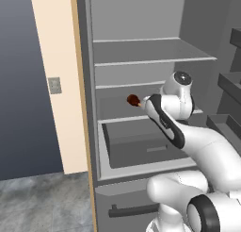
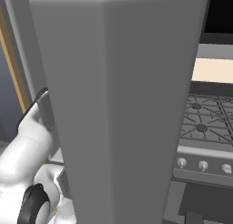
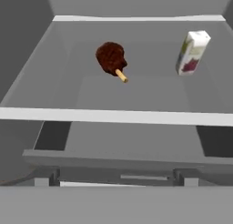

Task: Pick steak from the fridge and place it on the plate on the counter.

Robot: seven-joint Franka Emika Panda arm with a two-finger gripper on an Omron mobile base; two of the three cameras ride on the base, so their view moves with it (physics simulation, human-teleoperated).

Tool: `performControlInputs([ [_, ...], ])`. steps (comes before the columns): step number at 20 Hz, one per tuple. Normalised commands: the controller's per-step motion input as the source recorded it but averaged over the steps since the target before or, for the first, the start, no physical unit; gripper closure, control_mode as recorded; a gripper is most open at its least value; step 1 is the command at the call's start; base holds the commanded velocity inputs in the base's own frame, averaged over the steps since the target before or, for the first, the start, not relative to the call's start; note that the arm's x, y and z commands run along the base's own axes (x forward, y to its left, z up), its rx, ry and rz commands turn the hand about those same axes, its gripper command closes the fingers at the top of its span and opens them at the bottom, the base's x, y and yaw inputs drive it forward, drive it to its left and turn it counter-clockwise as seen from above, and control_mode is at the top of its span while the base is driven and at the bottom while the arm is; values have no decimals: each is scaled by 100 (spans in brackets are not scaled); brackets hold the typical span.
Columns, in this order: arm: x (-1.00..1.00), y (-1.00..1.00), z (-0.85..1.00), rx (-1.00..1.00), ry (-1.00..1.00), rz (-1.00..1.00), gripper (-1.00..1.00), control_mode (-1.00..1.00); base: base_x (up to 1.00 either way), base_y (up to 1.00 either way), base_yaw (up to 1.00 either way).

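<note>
Inside the open fridge (image 1: 141, 52), the steak (image 3: 111, 58) lies on a pale grey shelf (image 3: 113, 116), ahead of the jaws and a little to their left, well apart from them, bone end pointing back toward the hand. A small white carton (image 3: 192, 53) stands ahead to the right. Whether the jaws are spread or closed cannot be told.

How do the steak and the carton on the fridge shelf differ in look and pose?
The steak is a dark red-brown lump with a short tan bone end; the carton is a pale box with a printed side. The steak lies low on the shelf, the carton stands taller. Both rest on the same fridge shelf, apart.
</note>
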Motion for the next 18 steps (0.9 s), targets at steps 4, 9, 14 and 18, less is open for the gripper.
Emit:
performControlInputs([
  [4,54,8,0,0,-7,0,-100,-100,0,0,0],
  [9,53,14,0,-1,-2,0,-100,-100,0,0,0],
  [14,48,18,0,-2,0,0,-100,-100,0,0,0],
  [18,39,9,-8,-2,3,0,-100,-100,0,0,0],
])
